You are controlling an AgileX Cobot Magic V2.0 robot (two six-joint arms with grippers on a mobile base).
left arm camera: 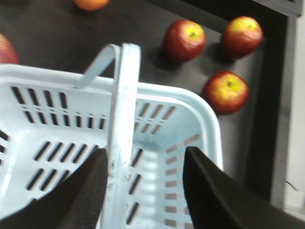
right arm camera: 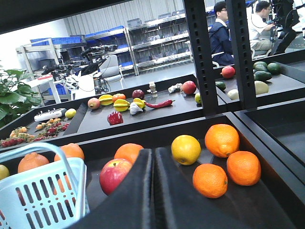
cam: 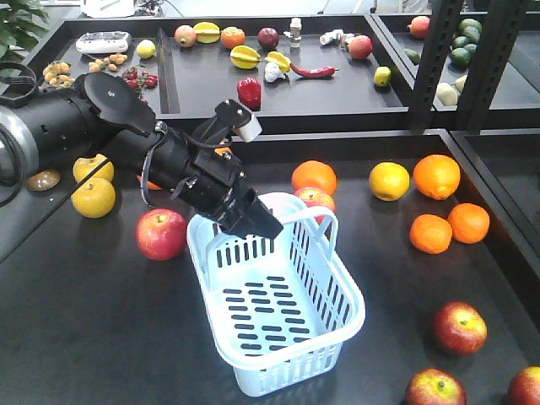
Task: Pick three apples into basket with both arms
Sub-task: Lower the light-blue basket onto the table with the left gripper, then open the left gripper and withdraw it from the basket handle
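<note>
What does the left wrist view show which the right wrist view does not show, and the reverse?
Only the left wrist view: three dark red apples on the table beyond the pale blue basket, and the open left tool with the basket handle between its fingers. Only the right wrist view: the shut right tool, a yellow citrus fruit, the back tray of mixed produce, two people behind. Both: the basket and an orange.

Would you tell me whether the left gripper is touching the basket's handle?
Cannot tell. In the left wrist view the handle runs between the fingers of the open left gripper, clear of one and close against the other; blur hides contact.
</note>
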